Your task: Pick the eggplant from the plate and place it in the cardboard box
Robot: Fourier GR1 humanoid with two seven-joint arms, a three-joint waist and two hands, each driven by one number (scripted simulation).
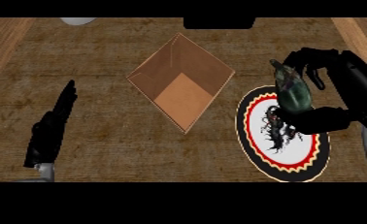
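Note:
The eggplant (292,93), dark green-grey and long, hangs tilted just above the upper edge of the plate (285,167). My right hand (331,85) is curled round it, fingers over its top and thumb under its lower end. The plate is round with a black rim, a red and yellow zigzag ring and a white middle with a black figure. The cardboard box (183,80) stands open to the left of the plate, turned like a diamond, with nothing in it. My left hand (52,126) rests at the left with straight fingers.
The wooden counter (100,68) runs all around. A white round object (77,21) shows at the top left edge. A dark block (219,23) sits at the top middle behind the box.

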